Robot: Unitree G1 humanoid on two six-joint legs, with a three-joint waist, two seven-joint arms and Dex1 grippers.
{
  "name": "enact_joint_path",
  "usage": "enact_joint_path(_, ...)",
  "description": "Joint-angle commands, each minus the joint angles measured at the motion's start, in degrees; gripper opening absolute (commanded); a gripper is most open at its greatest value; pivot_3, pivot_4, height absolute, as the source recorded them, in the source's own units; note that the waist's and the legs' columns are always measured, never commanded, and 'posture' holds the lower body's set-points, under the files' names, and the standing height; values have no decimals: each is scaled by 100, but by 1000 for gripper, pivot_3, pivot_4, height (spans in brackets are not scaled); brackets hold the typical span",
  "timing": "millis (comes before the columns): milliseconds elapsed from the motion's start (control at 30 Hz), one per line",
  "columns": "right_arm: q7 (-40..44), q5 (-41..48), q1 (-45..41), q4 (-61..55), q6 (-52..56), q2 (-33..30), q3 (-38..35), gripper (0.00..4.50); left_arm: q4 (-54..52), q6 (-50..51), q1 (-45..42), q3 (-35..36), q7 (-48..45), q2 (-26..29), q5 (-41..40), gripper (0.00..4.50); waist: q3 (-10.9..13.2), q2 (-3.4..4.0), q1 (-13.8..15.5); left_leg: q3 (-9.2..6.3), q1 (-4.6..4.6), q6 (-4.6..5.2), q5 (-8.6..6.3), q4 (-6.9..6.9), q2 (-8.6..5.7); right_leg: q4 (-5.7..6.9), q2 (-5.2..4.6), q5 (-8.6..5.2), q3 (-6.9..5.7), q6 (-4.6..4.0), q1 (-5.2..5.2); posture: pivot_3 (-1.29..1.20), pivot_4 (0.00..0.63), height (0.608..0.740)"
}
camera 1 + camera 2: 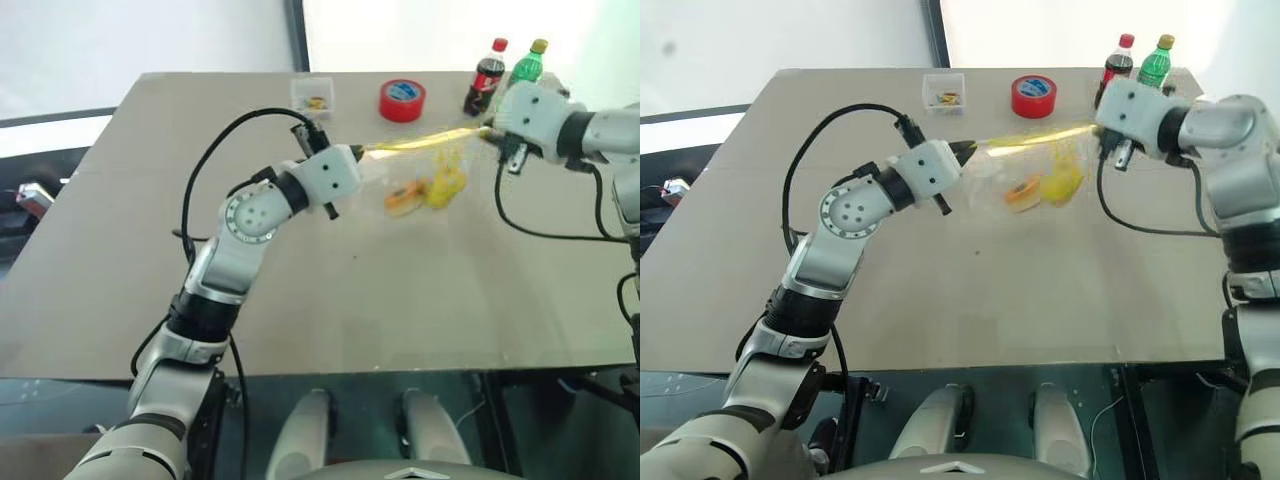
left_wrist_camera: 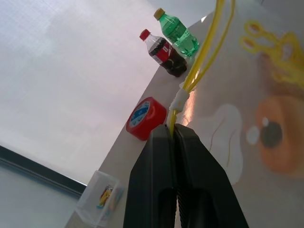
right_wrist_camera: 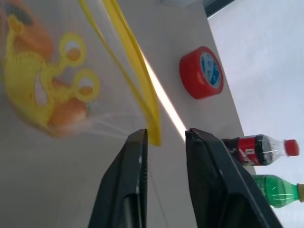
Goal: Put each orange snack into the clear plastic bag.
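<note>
Left gripper [image 2: 175,130] is clamped on the yellow-strip end of the clear plastic bag [image 1: 420,175], held above the table [image 1: 300,290]. Right gripper [image 3: 165,135] stands with jaws parted, the strip's other end between them, untouched. Orange snacks [image 1: 405,197] sit inside the hanging bag, among yellow bits. Beyond the bag on the far side: red tape roll [image 1: 402,100], cola bottle [image 1: 487,78], green bottle [image 1: 528,64]. Small clear box [image 1: 313,97] lies far left of the tape.

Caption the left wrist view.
Left gripper shut on the clear plastic bag's yellow strip, orange snack inside.
</note>
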Motion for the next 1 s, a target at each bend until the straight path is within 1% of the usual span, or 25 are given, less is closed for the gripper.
enact_joint_path(33,505,582,80,-902,174,-145,-348,1736,-82,-99,-120,-26,9,-50,8,0,0,0,-21,0,0,0,0,0,0,0,0,0,0,0,0,0,150,740)
enact_joint_path(167,449,912,57,-1502,451,251,-278,1736,-142,0,-109,-42,-44,-101,-26,0,0,0,-52,-2,5,0,0,0,5,8,4,0,3,0,-1,0,150,740)
enact_joint_path(267,177,878,-6,-1690,409,780,-63,1736,-216,38,-70,-68,-110,-91,-15,0,0,0,-37,-3,7,0,0,5,5,16,4,0,0,0,0,0,150,740)
enact_joint_path(433,-152,582,-154,-1447,22,1419,238,1736,-315,145,-112,-60,-165,-100,-8,0,0,0,-10,-5,5,-1,1,11,1,20,2,0,-2,0,0,0,150,740)
enact_joint_path(467,-230,471,-196,-1306,-200,1498,306,1736,-340,171,-119,-69,-172,-111,-8,0,0,0,-1,-6,5,-1,1,11,1,20,2,0,-2,0,0,0,150,740)
enact_joint_path(600,-469,182,-377,-826,-945,1714,413,1736,-450,332,-116,-64,-240,-148,-60,0,0,0,-2,-6,4,-1,1,11,-1,19,2,0,-3,0,0,0,150,740)
enact_joint_path(733,-450,165,-377,-694,-1192,1836,451,1736,-585,690,-84,-18,-383,-209,-232,0,0,0,-10,-8,4,-1,1,10,0,19,2,0,-4,0,0,0,150,740)
enact_joint_path(1000,-376,46,-328,-566,-1405,1825,518,1736,-673,1189,-140,-12,-566,-269,-531,0,0,0,-22,-7,5,-1,1,11,0,20,3,0,-3,0,0,0,150,740)
